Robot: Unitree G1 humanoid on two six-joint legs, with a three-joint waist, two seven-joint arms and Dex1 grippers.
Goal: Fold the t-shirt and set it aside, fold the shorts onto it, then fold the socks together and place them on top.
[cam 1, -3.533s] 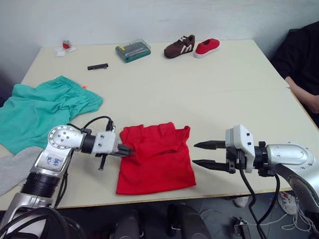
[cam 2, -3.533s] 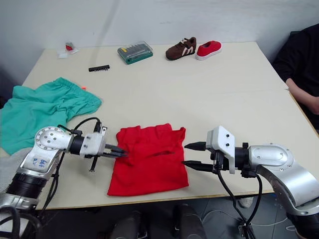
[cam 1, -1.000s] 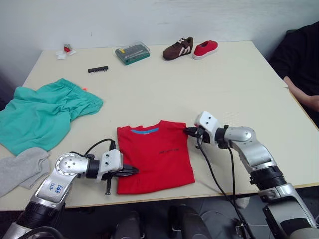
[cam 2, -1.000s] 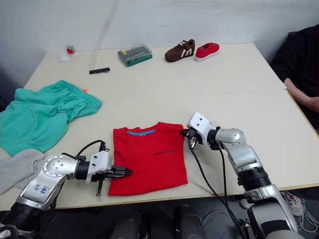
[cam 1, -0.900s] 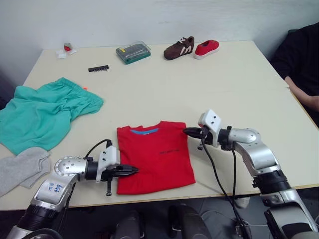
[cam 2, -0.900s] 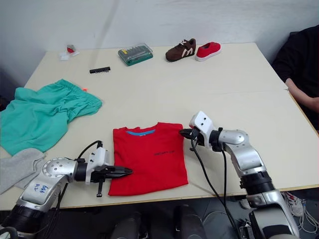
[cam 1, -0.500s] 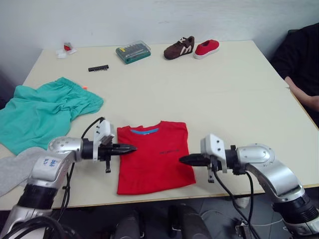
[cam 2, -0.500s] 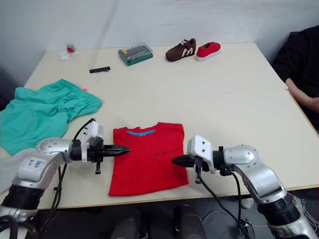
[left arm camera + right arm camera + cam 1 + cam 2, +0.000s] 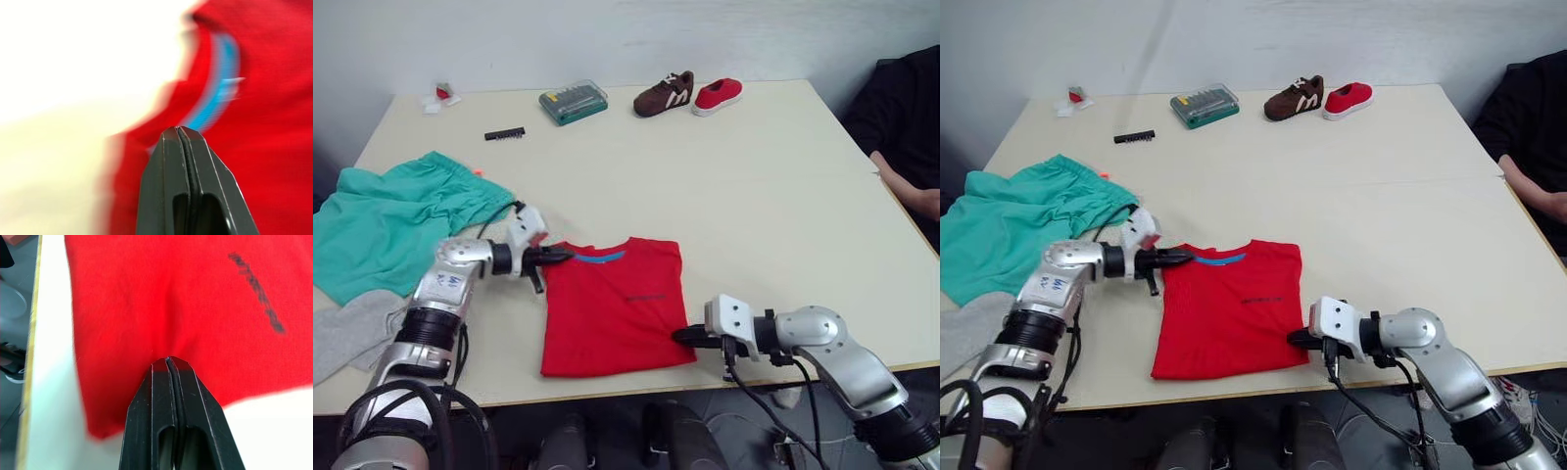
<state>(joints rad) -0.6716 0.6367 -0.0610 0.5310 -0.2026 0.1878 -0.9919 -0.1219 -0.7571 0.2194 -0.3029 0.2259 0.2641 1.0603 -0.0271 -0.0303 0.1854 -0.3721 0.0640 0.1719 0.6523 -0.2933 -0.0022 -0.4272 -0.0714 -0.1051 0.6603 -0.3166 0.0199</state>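
Note:
The red t-shirt [image 9: 617, 304] lies folded flat near the table's front edge, blue collar band facing away from me. My left gripper [image 9: 566, 256] is shut, its tip at the shirt's far left corner beside the collar [image 9: 220, 83]. My right gripper [image 9: 677, 335] is shut too, its tip touching the shirt's right edge near the front corner [image 9: 167, 360]. I see no fabric between either pair of fingers. The teal shorts [image 9: 396, 215] lie crumpled at the left. The grey socks [image 9: 347, 333] lie in front of them at the table's left front edge.
At the far side stand a green tool case [image 9: 574, 101], a brown shoe [image 9: 666, 92], a red shoe [image 9: 719, 93], a black bit strip [image 9: 504, 133] and a small red-and-white item [image 9: 442, 95]. A person [image 9: 911, 127] sits at the right edge.
My left gripper slid from the shirt's left edge to its far left corner. My right gripper moved nearer me along the right edge. The shirt has stayed put.

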